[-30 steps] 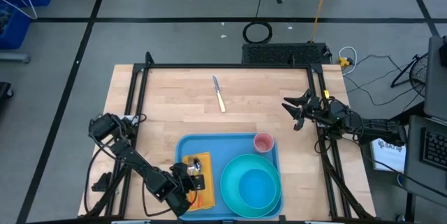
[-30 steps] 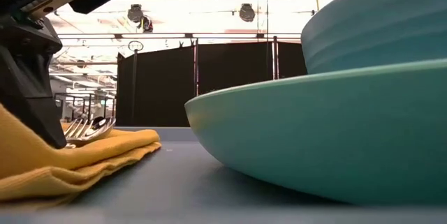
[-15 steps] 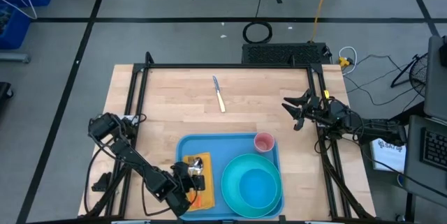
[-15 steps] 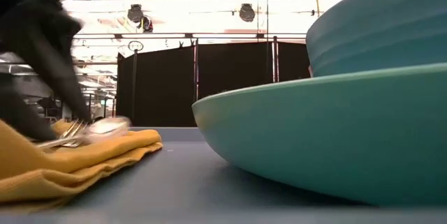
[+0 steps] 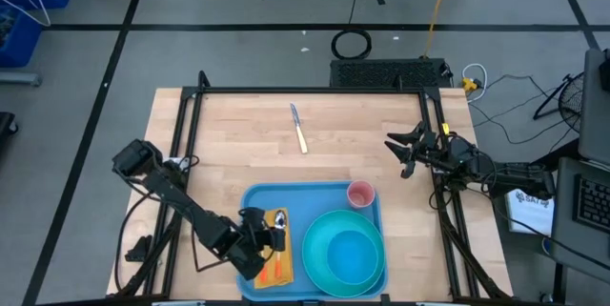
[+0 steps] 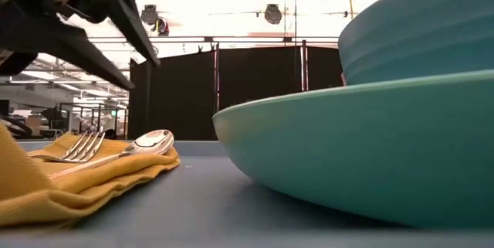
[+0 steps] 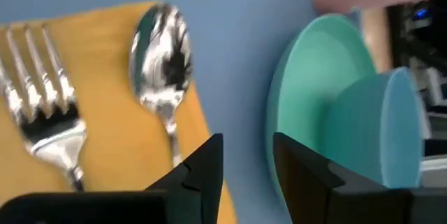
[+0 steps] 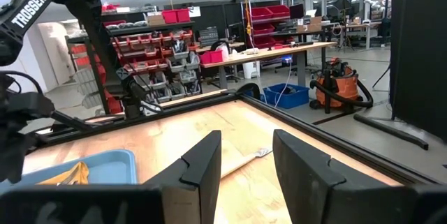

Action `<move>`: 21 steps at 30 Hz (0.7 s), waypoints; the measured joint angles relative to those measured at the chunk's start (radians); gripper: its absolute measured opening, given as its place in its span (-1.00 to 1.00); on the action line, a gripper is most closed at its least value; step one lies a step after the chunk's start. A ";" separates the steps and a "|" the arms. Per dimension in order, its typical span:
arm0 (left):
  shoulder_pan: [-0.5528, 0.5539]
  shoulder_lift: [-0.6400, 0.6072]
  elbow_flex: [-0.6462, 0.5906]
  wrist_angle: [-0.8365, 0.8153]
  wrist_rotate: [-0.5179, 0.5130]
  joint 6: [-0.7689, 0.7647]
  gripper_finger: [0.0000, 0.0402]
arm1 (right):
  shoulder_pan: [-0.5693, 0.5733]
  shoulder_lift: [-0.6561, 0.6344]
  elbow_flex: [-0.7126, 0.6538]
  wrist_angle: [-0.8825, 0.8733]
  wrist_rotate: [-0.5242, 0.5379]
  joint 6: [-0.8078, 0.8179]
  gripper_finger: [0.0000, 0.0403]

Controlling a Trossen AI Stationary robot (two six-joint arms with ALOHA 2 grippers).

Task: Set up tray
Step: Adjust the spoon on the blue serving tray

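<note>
The light-blue tray (image 5: 315, 196) sits at the near edge of the wooden table (image 5: 238, 139), carrying a yellow napkin (image 7: 105, 147) with a fork (image 7: 42, 105) and spoon (image 7: 162, 63) side by side, a teal plate (image 5: 329, 266) with a bowl (image 5: 348, 254), and a pink cup (image 5: 359, 193). The left gripper (image 5: 265, 240) hovers over the napkin with its fingers parted and empty. The right gripper (image 5: 398, 153) waits at the table's right edge, fingers apart, holding nothing.

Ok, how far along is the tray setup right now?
Mostly set. On the tray sit the plate with a bowl in it, a pink cup, and a napkin carrying fork and spoon. In hand: nothing; the left gripper hangs open above the napkin. Left: the knife lies on the table, off the tray. The right gripper waits open at the table's right edge.
</note>
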 joint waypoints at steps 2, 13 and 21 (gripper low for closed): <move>0.011 0.007 0.000 0.000 0.042 0.004 -0.36 | 0.000 0.000 0.000 0.000 0.000 0.000 -0.39; 0.007 0.068 0.000 0.030 0.171 -0.033 -0.63 | 0.000 0.000 0.000 0.000 0.000 0.000 -0.39; 0.003 0.069 0.000 0.037 0.177 -0.001 -0.98 | 0.000 0.000 0.000 0.000 0.000 0.000 -0.39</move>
